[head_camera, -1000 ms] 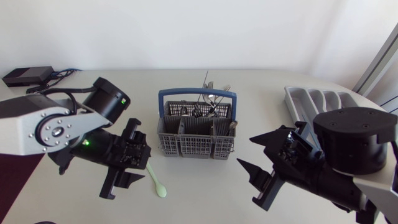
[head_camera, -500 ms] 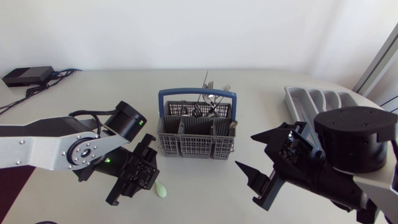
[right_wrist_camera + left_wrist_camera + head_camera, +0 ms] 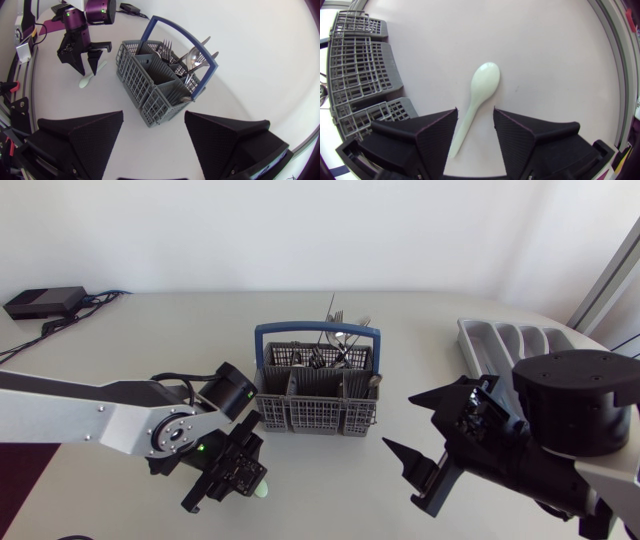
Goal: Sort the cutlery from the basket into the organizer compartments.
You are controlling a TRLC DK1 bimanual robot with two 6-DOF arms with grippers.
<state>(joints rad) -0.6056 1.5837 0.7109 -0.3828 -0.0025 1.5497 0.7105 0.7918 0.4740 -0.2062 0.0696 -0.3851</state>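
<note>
Pale tabletop [image 3: 150,340] from above: the left gripper [image 3: 225,488] has come down over the green spoon [image 3: 263,491] in front of the basket [image 3: 318,395], so a pickup looks near; the organizer [image 3: 505,345] waits at right. Left wrist view: its fingers [image 3: 437,132] stand spread, straddling the spoon's handle, apparently without touching it. Right wrist view: the right gripper [image 3: 152,132] hangs spread, empty.
</note>
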